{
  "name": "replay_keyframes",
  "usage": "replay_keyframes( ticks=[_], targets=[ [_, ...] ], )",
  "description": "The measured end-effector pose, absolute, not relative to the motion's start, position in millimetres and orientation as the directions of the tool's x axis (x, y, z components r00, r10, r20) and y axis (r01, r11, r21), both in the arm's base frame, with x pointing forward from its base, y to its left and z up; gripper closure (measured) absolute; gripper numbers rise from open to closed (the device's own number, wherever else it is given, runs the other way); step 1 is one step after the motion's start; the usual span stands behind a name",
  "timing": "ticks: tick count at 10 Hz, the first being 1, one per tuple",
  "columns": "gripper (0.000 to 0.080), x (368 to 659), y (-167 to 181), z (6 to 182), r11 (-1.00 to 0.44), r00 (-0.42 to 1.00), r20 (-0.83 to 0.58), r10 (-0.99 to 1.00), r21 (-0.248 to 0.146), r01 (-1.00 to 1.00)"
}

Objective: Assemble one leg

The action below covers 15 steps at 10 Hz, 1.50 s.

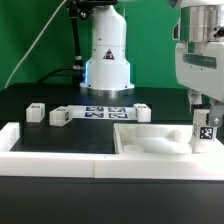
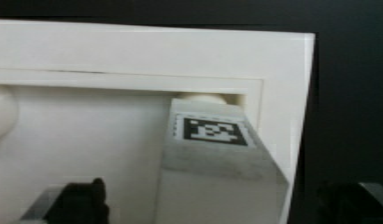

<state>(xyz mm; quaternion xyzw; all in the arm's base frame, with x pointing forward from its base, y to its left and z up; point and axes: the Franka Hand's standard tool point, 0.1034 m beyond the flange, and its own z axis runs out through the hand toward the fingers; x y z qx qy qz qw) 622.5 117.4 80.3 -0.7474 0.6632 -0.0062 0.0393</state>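
A leg (image 1: 205, 130), a short white post with a black-and-white tag, stands upright on the exterior view's right corner of the wide white slab (image 1: 150, 142). My gripper (image 1: 204, 110) hangs straight above it, its fingers reaching down beside the leg's top. In the wrist view the leg (image 2: 220, 150) lies between the two dark fingers (image 2: 78, 205). One finger is close to its side and the other shows a gap. My gripper (image 2: 206, 205) looks open around the leg. The leg's foot meets the slab (image 2: 117, 55) near a round hole.
Three loose legs lie at the back: two (image 1: 35, 112) (image 1: 60, 117) at the exterior view's left and one (image 1: 141, 112) near the middle. The marker board (image 1: 105, 111) lies before the robot base (image 1: 107, 60). A low white wall (image 1: 55, 155) runs along the front.
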Motion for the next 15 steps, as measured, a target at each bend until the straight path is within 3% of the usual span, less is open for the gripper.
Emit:
replay_keyframes(
  ticks=[1, 2, 6, 9, 15],
  targets=[
    [0.0165, 622.4, 117.5, 80.3, -0.231, 0.234, -0.033, -0.972, -0.070, -0.970],
    [0.0154, 622.2, 117.6, 80.7, -0.300, 0.302, -0.031, -0.953, -0.068, -0.952],
    [0.0151, 621.7, 119.7, 80.0, -0.612, 0.613, 0.000, -0.790, -0.070, -0.788],
    [0.0151, 621.5, 119.4, 75.9, -0.835, 0.834, 0.032, -0.550, -0.040, -0.549],
    [0.0151, 622.1, 118.4, 76.9, -0.985, 0.984, 0.044, -0.174, -0.013, -0.173]
  ],
)
